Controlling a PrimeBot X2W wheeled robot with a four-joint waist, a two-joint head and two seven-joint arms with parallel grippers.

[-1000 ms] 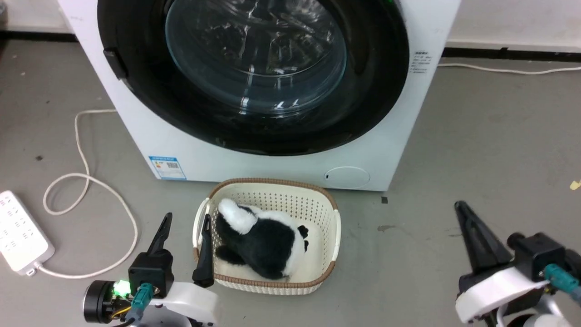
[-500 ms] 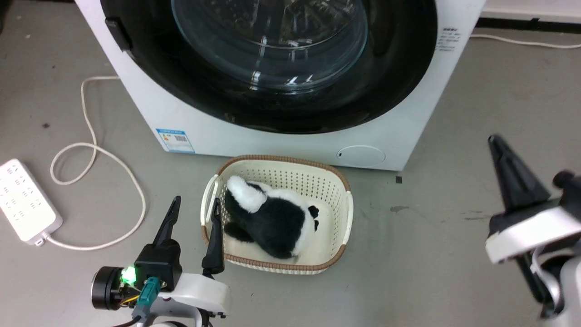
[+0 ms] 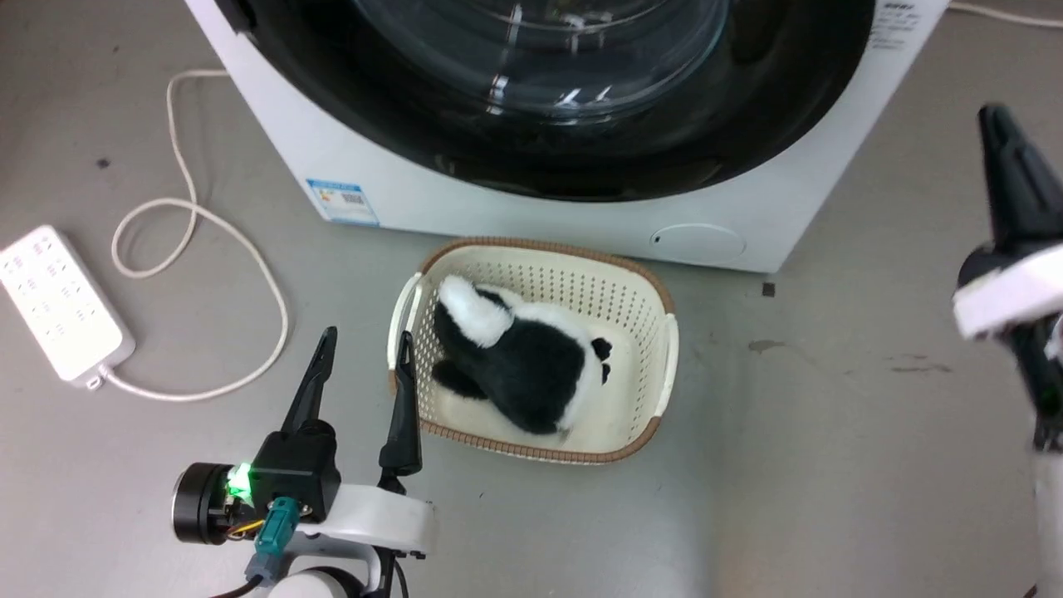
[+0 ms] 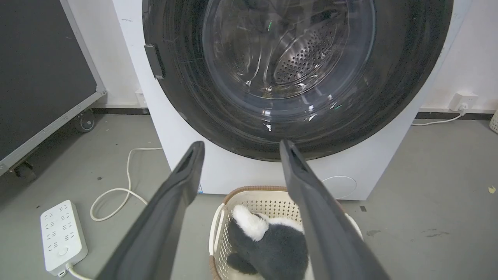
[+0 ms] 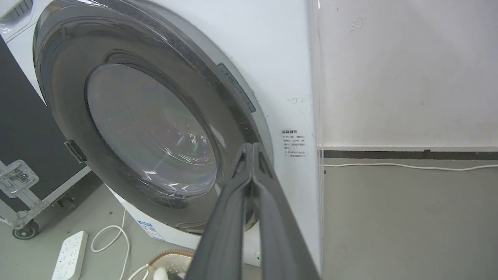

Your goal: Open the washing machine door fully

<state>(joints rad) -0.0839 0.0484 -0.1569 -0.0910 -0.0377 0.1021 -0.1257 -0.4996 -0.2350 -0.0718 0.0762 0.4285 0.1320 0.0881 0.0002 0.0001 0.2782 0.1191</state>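
Right gripper (image 3: 994, 116) raised, together, left gripper (image 3: 368, 334) apart, wrist views show washing machine door (image 4: 288, 58) shut

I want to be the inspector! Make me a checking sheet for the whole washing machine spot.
Surface: grey floor, a few small marks.
Job's things: washing machine door looks shut against the white machine.
Clutter: basket holding a black-and-white plush toy; white power strip.
Pincers: left pincer open, empty, by the basket's rim; right pincer shut, empty, right of the machine.
Cables: power strip's cord loops on the floor; another white cable along the wall.
Surroundings: white wall, black wheeled panel.
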